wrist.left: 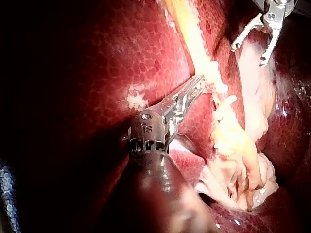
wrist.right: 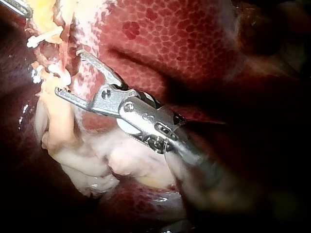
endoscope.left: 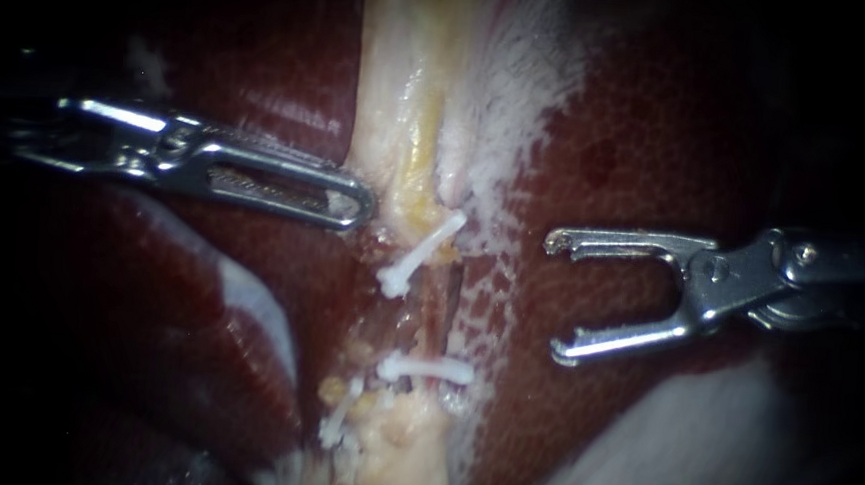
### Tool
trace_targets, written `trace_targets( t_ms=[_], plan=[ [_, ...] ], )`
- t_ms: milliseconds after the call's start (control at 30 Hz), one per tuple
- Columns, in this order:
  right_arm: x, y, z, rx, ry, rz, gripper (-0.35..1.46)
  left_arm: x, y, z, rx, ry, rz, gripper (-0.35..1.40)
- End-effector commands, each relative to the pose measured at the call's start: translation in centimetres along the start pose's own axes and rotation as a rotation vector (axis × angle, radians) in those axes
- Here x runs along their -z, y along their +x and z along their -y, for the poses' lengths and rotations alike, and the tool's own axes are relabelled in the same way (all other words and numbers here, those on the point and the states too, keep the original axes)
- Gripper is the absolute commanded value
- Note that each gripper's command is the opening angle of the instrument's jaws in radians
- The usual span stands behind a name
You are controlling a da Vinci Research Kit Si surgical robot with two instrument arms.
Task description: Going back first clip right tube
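With a clip (endoscope.left: 422, 255) across the tube (endoscope.left: 438, 313), the right instrument (endoscope.left: 557, 298), jaws agape and empty, stands clear of it; retreat looks nearly done.

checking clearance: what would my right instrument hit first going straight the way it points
Probably the tube, between the upper clip and the level clip below it; the right instrument has open jaws aimed there. Depth is unclear: it might brush the liver first.
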Motion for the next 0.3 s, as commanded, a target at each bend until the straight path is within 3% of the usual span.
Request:
trace_targets(
  t_ms=[33,300],
  plan=[
    [0.0,0.0,0.0,0.0,0.0,0.0,0.6,0.0,0.0,0.0,0.0,-0.002,-0.003,-0.35],
    [0.0,0.01,0.0,0.0,0.0,0.0,0.6,-0.01,0.0,0.0,0.0,-0.002,-0.003,-0.35]
  ],
)
